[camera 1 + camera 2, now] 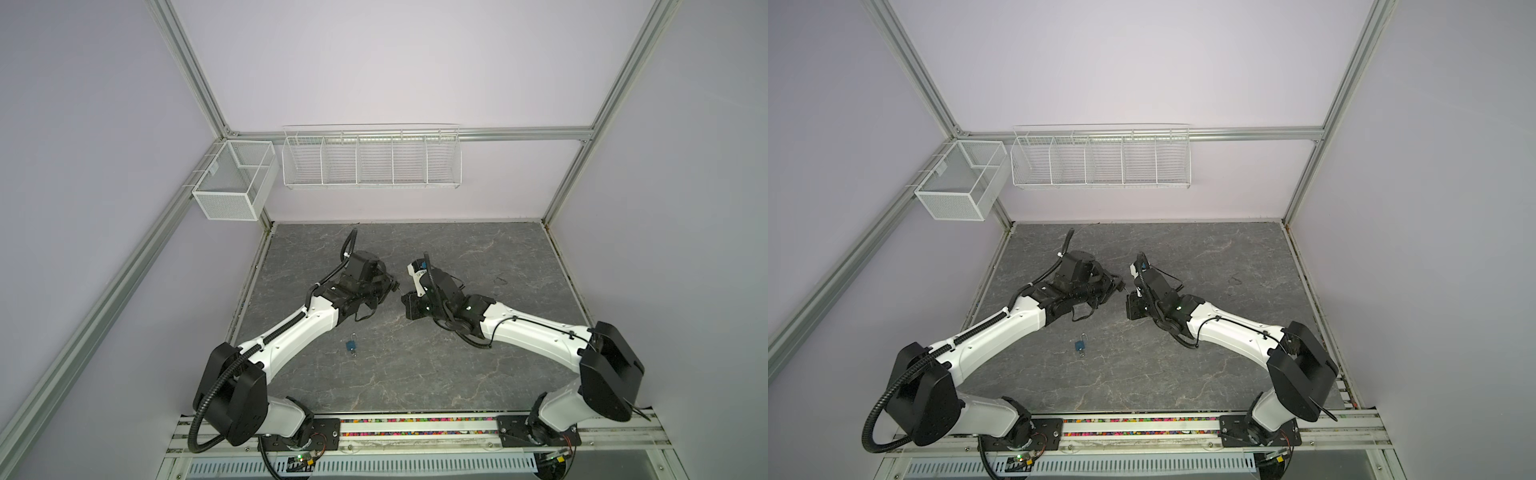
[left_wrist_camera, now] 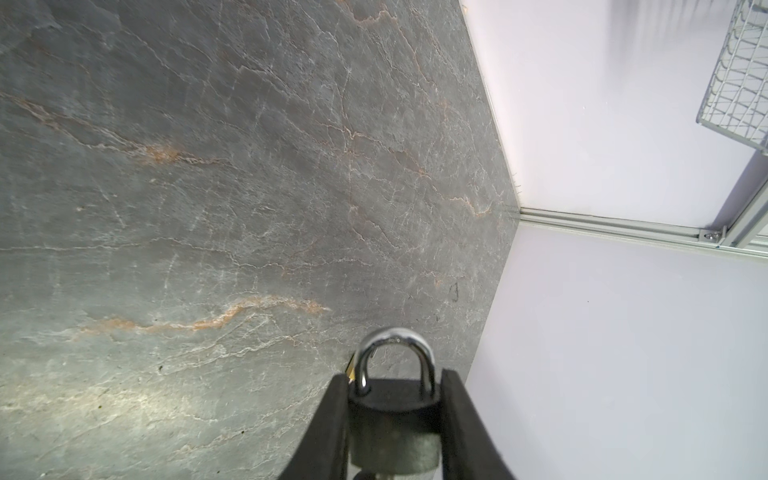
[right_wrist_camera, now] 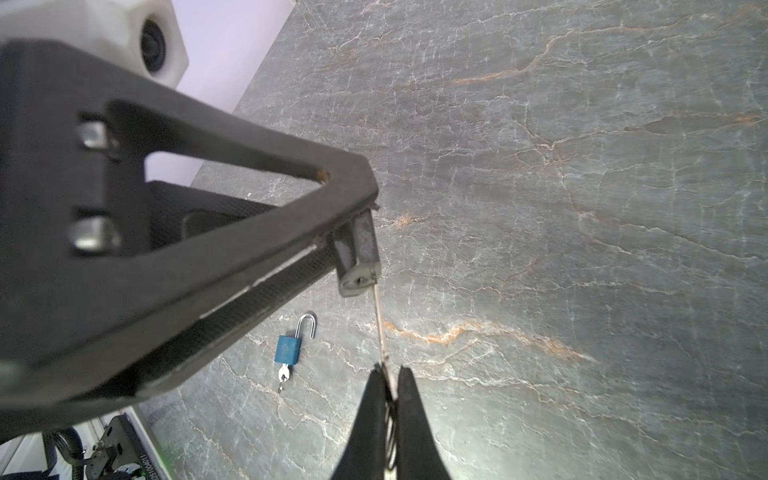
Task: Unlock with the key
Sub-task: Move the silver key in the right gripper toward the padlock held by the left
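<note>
A dark padlock (image 2: 392, 419) with a silver shackle (image 2: 395, 345), both legs seated in the body, sits clamped between the black fingers of my left gripper (image 2: 392, 374). In the right wrist view the padlock's underside (image 3: 358, 282) faces my right gripper (image 3: 388, 370), which is shut on a thin key (image 3: 380, 328). The key's tip meets that underside by the keyhole; how deep it goes I cannot tell. In both top views the left gripper (image 1: 395, 286) and right gripper (image 1: 404, 296) meet tip to tip above mid-table.
A blue padlock (image 1: 351, 345) (image 3: 287, 349) lies on the grey stone-pattern table (image 1: 478, 374), shackle swung open, with its own small key (image 3: 282, 377) in it, near the left forearm. A white wire rack (image 1: 372, 162) hangs on the back wall and a mesh box on the left wall.
</note>
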Controlling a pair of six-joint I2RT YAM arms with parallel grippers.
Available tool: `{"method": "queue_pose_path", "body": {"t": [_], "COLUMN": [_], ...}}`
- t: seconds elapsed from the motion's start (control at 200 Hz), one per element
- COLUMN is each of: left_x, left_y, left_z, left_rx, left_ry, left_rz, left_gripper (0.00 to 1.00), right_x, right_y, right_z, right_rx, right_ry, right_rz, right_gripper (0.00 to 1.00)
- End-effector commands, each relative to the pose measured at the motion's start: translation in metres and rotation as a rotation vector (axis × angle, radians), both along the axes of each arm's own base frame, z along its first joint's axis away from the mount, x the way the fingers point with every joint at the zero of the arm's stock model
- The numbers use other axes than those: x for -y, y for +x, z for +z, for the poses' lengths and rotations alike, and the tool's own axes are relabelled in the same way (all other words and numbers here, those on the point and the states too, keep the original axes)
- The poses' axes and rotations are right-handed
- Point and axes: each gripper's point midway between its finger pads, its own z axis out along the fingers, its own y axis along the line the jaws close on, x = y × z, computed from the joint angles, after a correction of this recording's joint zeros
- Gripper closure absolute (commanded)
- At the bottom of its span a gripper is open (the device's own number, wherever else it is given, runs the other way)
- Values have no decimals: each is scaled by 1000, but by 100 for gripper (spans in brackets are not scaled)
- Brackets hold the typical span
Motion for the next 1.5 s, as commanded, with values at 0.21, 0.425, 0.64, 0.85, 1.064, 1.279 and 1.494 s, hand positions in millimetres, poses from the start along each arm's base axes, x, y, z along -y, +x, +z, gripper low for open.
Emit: {"method": "queue_pose_path", "body": {"t": [0.21, 0.425, 0.64, 0.85, 1.064, 1.279, 1.494], "left_x": [1, 4, 6, 7, 8, 6, 4], "left_y": [1, 0, 0, 1, -3, -14, -24], "left_z": [8, 12, 15, 20, 25, 28, 19], "left_rx": [22, 30, 44, 62, 101, 113, 95], "left_ry": [-23, -26, -35, -59, -53, 33, 109], "left_rz": [1, -4, -2, 13, 21, -12, -39], "left_gripper": [100, 100, 100, 100, 100, 100, 100], "right_x": [-9, -7, -14, -16, -24, -30, -34], "right_y": [5, 8, 6, 4, 1, 2, 5], "right_z": [12, 3, 1, -2, -1, 17, 39], "right_rx": [-6, -55, -100, -145, -182, -208, -196], "right_ry": [20, -9, 4, 1, 27, 54, 90], "right_rz": [24, -6, 11, 1, 10, 21, 28], "right_gripper": [94, 94, 94, 94, 94, 94, 94]}}
